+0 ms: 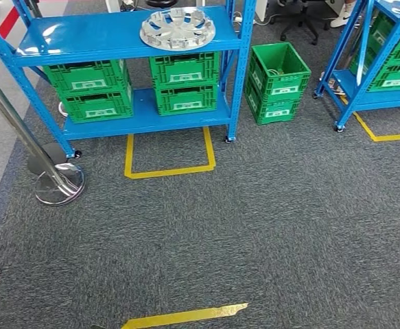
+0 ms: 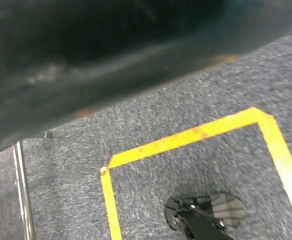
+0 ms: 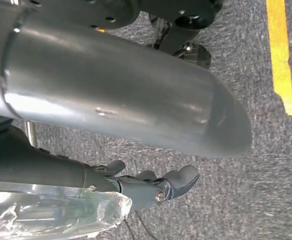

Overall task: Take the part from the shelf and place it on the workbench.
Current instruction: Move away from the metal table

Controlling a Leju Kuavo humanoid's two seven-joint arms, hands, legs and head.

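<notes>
the part [image 1: 177, 28] — a silver wheel cover — lies flat on the top tier of the blue shelf [image 1: 110, 38], well ahead. the right hand [image 3: 163, 185] hangs empty, fingers loosely apart; the left hand's state cannot be told. the shelf should be approached squarely — up to the yellow floor marking [image 1: 169, 154] — before arms are raised.

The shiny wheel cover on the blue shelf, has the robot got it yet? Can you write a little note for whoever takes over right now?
Right hand: hangs by the robot's side above the grey carpet, fingers loosely curled, holding nothing.
Left hand: its wrist camera looks down at carpet and yellow floor tape.
The part, a round silver plastic wheel cover, lies flat on the top board of the blue metal shelf, untouched.
Done: the robot faces the shelf from a distance.
Left: walk up, grasp the cover, carry it to the workbench.
</notes>
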